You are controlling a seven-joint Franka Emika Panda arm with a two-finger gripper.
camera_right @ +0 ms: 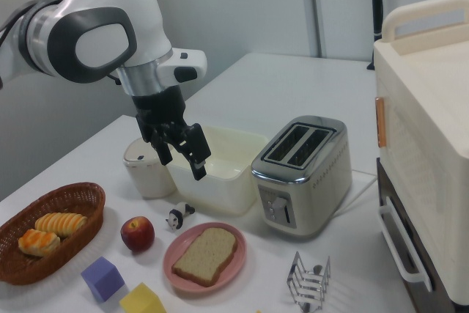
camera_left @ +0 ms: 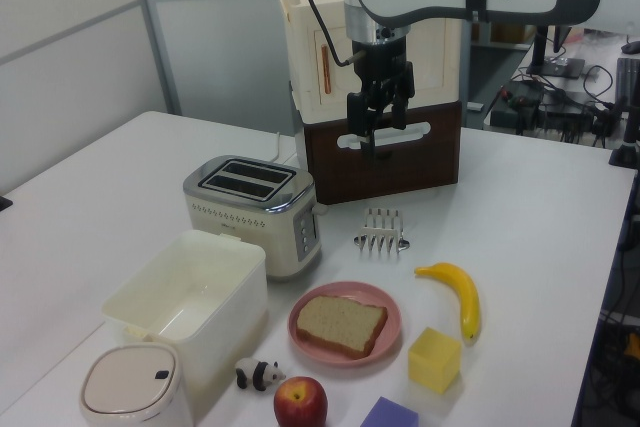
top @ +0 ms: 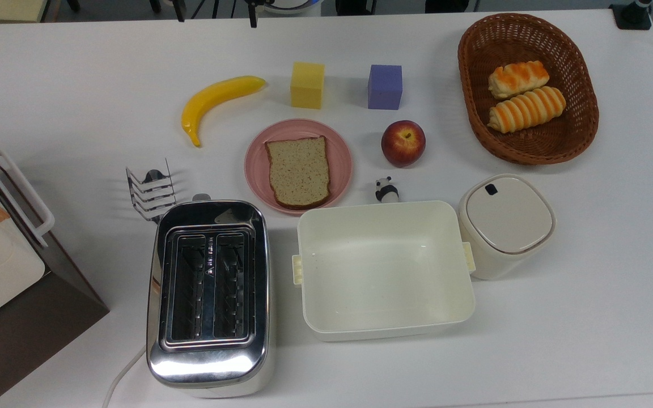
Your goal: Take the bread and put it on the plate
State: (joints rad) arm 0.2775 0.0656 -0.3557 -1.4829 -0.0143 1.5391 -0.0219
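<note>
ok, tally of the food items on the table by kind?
Brown wholemeal bread slice, lying on the round pink plate: 1
Orange-striped bread rolls, in the brown wicker basket: 2
Yellow banana: 1
Red apple: 1
Total: 5

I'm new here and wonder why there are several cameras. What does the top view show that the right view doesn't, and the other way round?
Top view's own: the banana and a straight-down look at the tub's bare floor.
Right view's own: the robot arm, its gripper open in the air above the table.
Shared: the bread lying flat on the pink plate, the apple, the toaster and the basket.
</note>
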